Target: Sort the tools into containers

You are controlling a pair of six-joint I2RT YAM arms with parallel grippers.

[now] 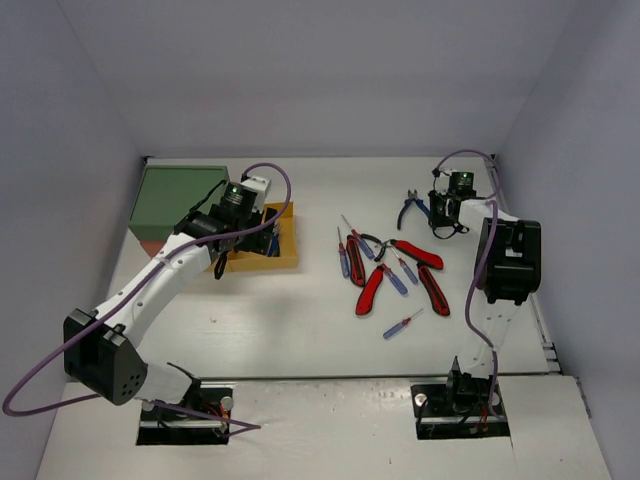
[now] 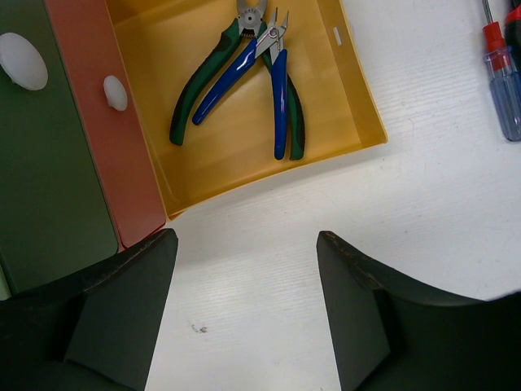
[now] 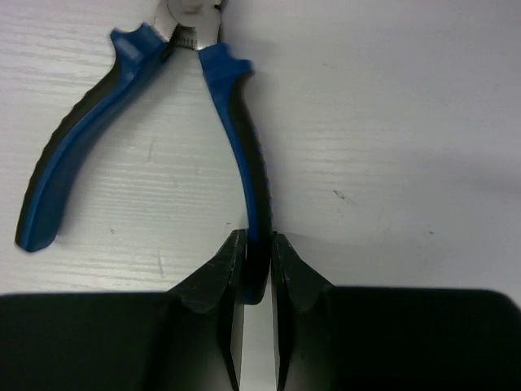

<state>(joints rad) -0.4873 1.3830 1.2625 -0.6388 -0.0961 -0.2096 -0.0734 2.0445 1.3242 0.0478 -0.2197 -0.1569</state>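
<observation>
The cabinet (image 1: 175, 200) stands at the left with its yellow bottom drawer (image 1: 288, 262) pulled out. In the left wrist view the yellow drawer (image 2: 350, 98) holds green-handled pliers (image 2: 195, 85) and blue-handled pliers (image 2: 279, 106). My left gripper (image 2: 244, 273) is open and empty over bare table just in front of that drawer. My right gripper (image 3: 259, 252) is shut on one handle of blue-and-black pliers (image 3: 240, 147) at the back right (image 1: 410, 207). The pliers look flat against the table.
Red-and-black utility knives (image 1: 370, 290) (image 1: 432, 288) and small blue-and-red screwdrivers (image 1: 403, 324) (image 1: 342, 255) lie in a cluster mid-table. One screwdriver (image 2: 505, 90) lies right of the yellow drawer. The orange-red drawer (image 2: 98, 155) and green drawer (image 2: 41, 163) are closed. Walls enclose the table.
</observation>
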